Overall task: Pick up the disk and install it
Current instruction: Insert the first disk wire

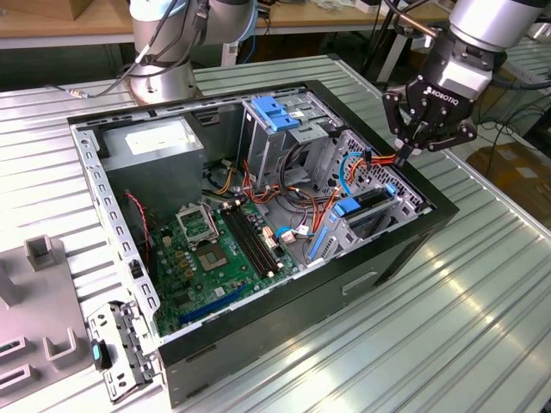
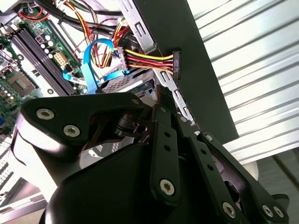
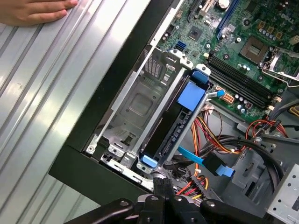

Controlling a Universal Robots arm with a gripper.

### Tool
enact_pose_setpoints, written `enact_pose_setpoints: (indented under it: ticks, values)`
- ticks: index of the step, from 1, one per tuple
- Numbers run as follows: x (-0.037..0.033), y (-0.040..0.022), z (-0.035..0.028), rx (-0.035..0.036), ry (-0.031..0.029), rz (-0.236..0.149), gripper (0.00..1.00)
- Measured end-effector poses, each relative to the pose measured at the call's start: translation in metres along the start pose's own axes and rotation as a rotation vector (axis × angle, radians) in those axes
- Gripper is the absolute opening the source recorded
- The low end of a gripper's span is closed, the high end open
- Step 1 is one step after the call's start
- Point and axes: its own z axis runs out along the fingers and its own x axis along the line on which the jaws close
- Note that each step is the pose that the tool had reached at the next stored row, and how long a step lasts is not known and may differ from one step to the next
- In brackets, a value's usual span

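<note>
While the black two-fingered gripper (image 1: 419, 138) hangs pinched shut and empty over the case's edge, the dark disk with blue side rails (image 3: 180, 123) sits slotted in its bay just below, long axis running away from the fingertips.

surface: ribbed metal table (image 1: 482, 327) | behind: wooden bench (image 1: 52, 21) | light: bright glare on ribs

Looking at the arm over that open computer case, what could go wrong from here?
1. The gripper sits right at the red, yellow and black power cable; it may snag or tug the connector.
2. The disk stands in its bay with loose blue data cables beside it; these might get pinched.
3. A person's hand rests on the table near the case; the arm might hit it.
</note>
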Motion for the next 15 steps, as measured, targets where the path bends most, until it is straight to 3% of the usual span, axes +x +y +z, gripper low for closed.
enact_pose_setpoints:
  ticks: [12,13,15]
  values:
    - [-0.0031,-0.0216,-0.0005,-0.0001,0.0009,-0.037,0.11]
    - [-0.0035,-0.023,-0.0007,-0.0003,0.0013,-0.039,0.18]
    - [-0.0046,-0.0249,-0.0006,-0.0019,0.004,-0.043,0.18]
